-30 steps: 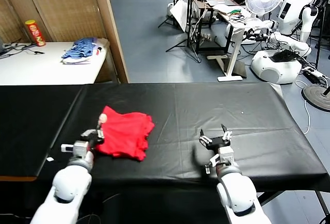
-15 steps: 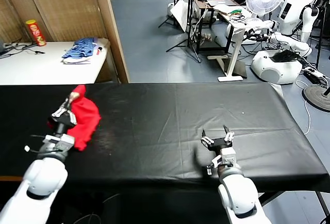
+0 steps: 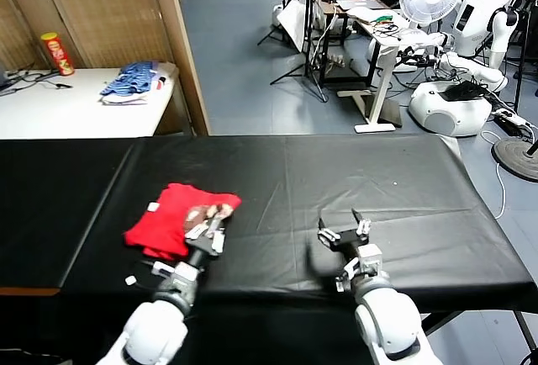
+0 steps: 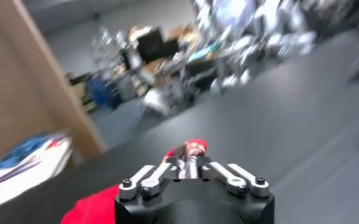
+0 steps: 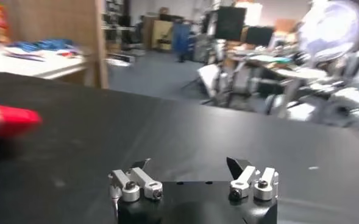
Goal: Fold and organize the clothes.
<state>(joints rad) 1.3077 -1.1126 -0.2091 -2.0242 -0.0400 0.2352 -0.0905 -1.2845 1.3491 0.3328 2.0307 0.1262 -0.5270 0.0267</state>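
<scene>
The left gripper [image 3: 209, 227], in the head view, sits at the near right edge of the folded red shirt [image 3: 172, 219], over a brown-and-white patch of print; whether its jaws are parted or pinch cloth I cannot tell from here; the shirt lies as a compact bundle on the left part of the black table [image 3: 353, 171], white label up near its far-left corner; the right gripper [image 3: 344, 232] hovers well apart to the right, jaws wide and empty. In the left wrist view the gripper [image 4: 191, 163] points at a bit of red cloth [image 4: 194, 146] at its tips; grip or mere contact is unclear. In the right wrist view the gripper [image 5: 191, 165] stands fully open over bare table, the shirt [image 5: 8, 117] far off to the side. Judging by this, folding looks nearly finished; the step in hand is releasing or tidying the edge; next, the left arm should lift clear without dragging the fold open.
</scene>
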